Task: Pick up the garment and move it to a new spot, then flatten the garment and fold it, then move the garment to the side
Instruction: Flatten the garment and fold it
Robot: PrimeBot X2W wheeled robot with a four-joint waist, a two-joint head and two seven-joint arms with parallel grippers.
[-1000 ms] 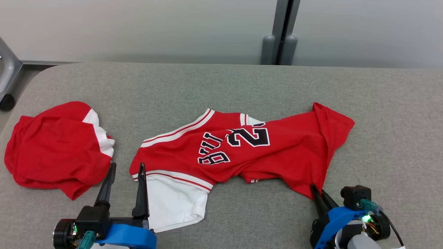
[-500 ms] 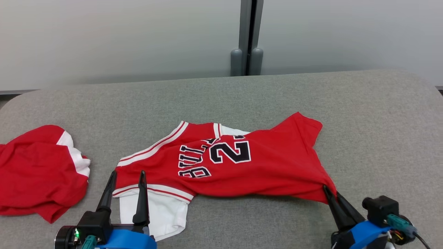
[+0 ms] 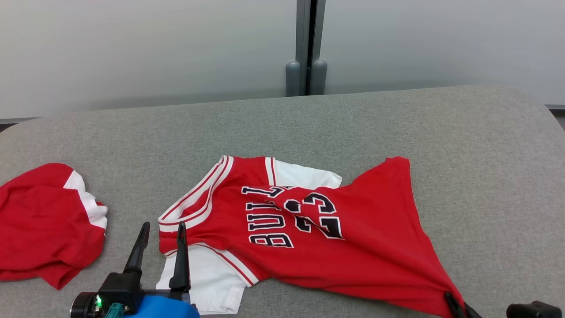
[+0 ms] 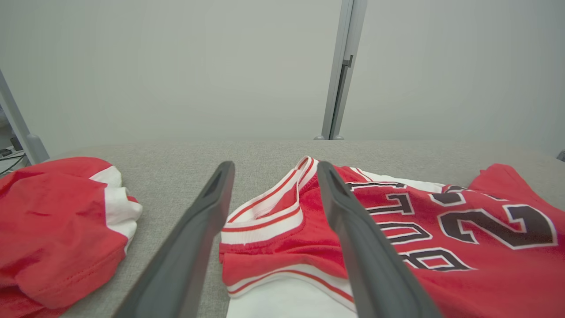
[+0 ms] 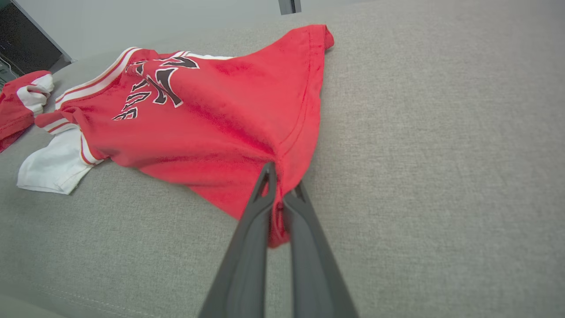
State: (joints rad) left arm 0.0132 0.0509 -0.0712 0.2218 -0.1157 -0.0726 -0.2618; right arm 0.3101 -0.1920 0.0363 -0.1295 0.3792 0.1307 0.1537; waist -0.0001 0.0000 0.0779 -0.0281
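On the grey table (image 3: 397, 119), which has a woven, felt-like cover and rounded corners, the red jersey (image 3: 353, 247) is lying about mid-table, rumpled rather than flat. It's soft knit stuff with black block letters and numbers outlined in white, and a fold runs right across the print. The neck has red-and-white striped trim, and a white sleeve (image 3: 207, 287) sticks out at the near left. The right gripper (image 5: 284, 176) has its long dark fingers pinched together on the jersey's near-right hem corner, so the cloth is stretched into a taut point there. The left gripper (image 3: 163, 226) sits by the neck and sleeve with its fingers wide apart and nothing in them. I can't tell if they touch the fabric. A second red bundle (image 3: 39, 229) with a white band sits bunched up far left, well apart from the jersey.
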